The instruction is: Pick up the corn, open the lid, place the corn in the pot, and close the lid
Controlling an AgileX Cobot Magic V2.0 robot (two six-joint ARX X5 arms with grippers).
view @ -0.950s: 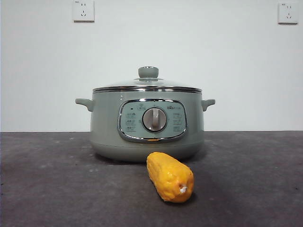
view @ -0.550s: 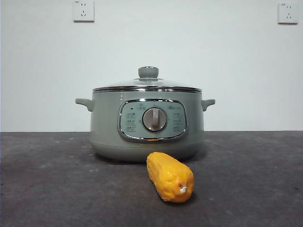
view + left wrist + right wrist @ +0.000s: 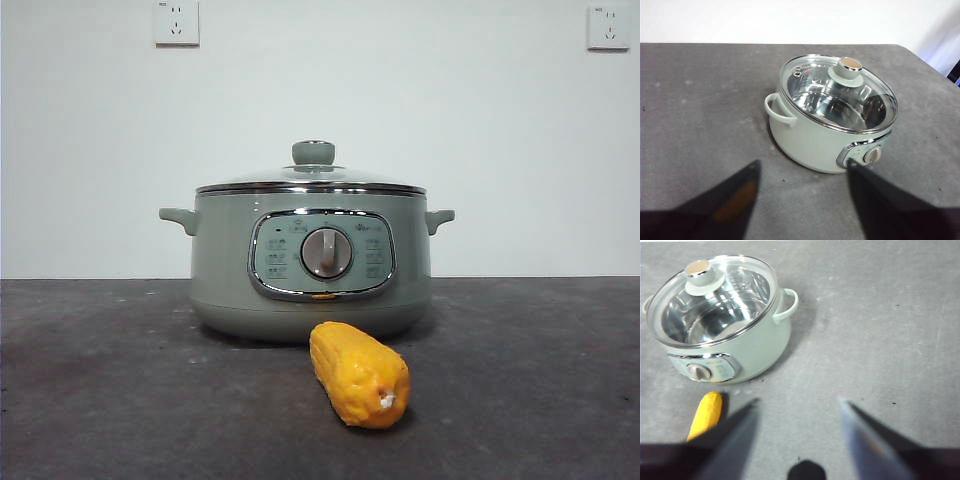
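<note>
Lying nearest on the dark grey counter (image 3: 110,400) is the corn (image 3: 360,374), a yellow-orange cob set at a slant with its pale stub end turned forward. It rests just in front of the pot (image 3: 310,260), slightly to the right of the dial, close to the base but apart from it. In the right wrist view the cob shows again (image 3: 706,415), beside the pot's front panel, partly behind one dark jaw.

Behind the corn stands the sage-green pot, upright, its chrome-framed panel and round dial (image 3: 327,252) facing forward, a small handle sticking out at each side. The lid (image 3: 312,180) sits flat and closed on the steel rim, its grey-green knob (image 3: 313,152) at the top centre. Through the glass, both wrist views show a bare shiny steel inside.

Neither arm appears in the front view. The left hand (image 3: 802,192) hangs above the counter on one side of the pot, jaws spread wide with nothing between them, the pot (image 3: 832,117) well beyond their tips. The right hand (image 3: 797,432) hangs on the other side, also spread wide and holding nothing, with the pot (image 3: 722,320) and corn ahead of it.

Farthest back is a plain white wall with two sockets (image 3: 176,22) high up, one towards each corner.
</note>
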